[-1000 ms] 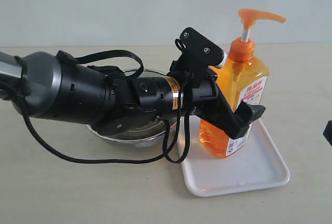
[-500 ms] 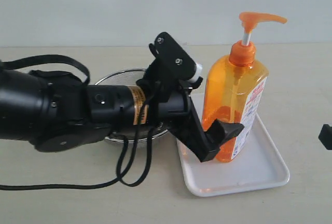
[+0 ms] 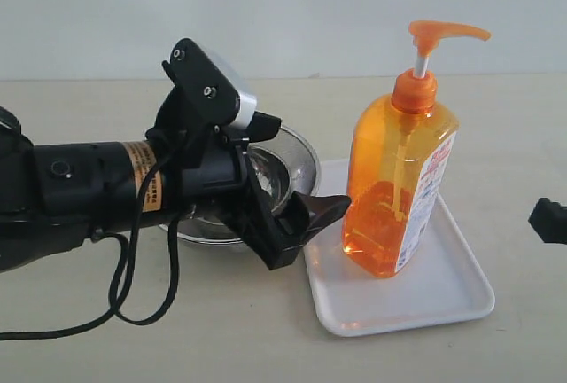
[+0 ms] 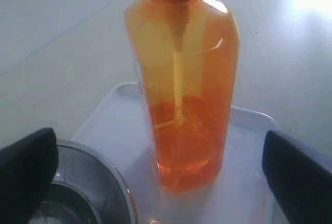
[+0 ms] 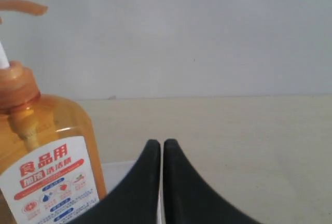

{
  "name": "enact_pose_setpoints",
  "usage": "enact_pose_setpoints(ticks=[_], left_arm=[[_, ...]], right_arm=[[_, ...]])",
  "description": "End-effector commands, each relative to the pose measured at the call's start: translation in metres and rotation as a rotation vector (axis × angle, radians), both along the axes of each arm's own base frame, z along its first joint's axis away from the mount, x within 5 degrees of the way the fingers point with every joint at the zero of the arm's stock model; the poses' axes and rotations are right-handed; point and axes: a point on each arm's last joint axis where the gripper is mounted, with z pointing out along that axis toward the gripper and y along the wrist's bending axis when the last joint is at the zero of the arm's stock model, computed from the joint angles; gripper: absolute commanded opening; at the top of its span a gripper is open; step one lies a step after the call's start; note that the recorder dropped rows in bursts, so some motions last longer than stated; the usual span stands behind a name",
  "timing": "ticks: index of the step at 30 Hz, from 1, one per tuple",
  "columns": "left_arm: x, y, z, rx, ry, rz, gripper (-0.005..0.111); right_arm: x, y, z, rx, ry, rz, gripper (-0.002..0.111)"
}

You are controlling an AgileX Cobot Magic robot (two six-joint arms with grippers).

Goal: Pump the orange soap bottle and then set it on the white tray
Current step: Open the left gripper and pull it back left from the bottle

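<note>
The orange soap bottle [image 3: 403, 179] stands upright on the white tray [image 3: 425, 303], its pump head raised. My left gripper [image 3: 312, 228] hangs open just left of the bottle, over the tray's near-left edge, touching nothing. In the left wrist view the bottle [image 4: 181, 89] fills the middle, with both black fingertips [image 4: 31, 167] spread wide on either side and well short of it. My right gripper [image 5: 162, 145] is shut and empty, beside the bottle's label [image 5: 49, 182]. In the exterior view only a black bit of it [image 3: 549, 221] shows at the right edge.
A round steel mesh bowl [image 3: 288, 166] sits on the table against the tray's left side, partly under my left arm. A black cable [image 3: 133, 285] loops down from that arm onto the table.
My left gripper has drawn back to the left from around the bottle, still open. The bottle stays standing on the tray. The right gripper barely shifted at the right edge.
</note>
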Motion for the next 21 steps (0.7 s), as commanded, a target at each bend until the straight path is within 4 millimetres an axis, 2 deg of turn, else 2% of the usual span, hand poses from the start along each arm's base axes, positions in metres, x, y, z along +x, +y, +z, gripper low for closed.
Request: enact_pose_setpoints(ticks=[1,8,11,13,14,15,17,19,20,21], left_arm=[[-0.005,-0.001,0.002,-0.056,-0.005,-0.04,0.101],[-0.009,-0.003,0.002,-0.078,0.021,-0.073,0.101],[-0.011,-0.003,0.0,-0.028,0.01,-0.109,0.101],[-0.01,-0.002,-0.002,-0.023,0.028,-0.096,0.096],[-0.01,-0.001,-0.003,-0.005,0.036,-0.085,0.09],[-0.009,0.0,-0.005,0.015,0.042,-0.075,0.079],[-0.009,0.001,-0.007,0.052,0.024,-0.077,0.047],[-0.009,0.001,-0.006,0.084,-0.031,-0.106,0.003],[-0.009,0.001,-0.006,0.091,-0.061,-0.123,0.007],[-0.009,0.0,-0.003,0.072,-0.077,-0.125,0.006]], right_arm=[[0.013,0.014,-0.005,-0.073,0.041,0.011,0.0],[0.03,0.029,-0.022,-0.144,0.108,-0.007,0.0],[0.033,0.031,-0.027,-0.162,0.114,-0.013,0.0],[0.034,0.032,-0.027,-0.169,0.1,-0.011,0.0],[0.034,0.032,-0.026,-0.163,0.09,-0.01,0.0],[0.034,0.033,-0.026,-0.152,0.083,-0.006,0.0],[0.035,0.034,-0.026,-0.153,0.069,-0.001,0.0],[0.036,0.035,-0.026,-0.165,0.058,0.001,0.0],[0.036,0.036,-0.026,-0.169,0.053,0.008,0.0],[0.036,0.037,-0.025,-0.169,0.047,0.02,0.0]])
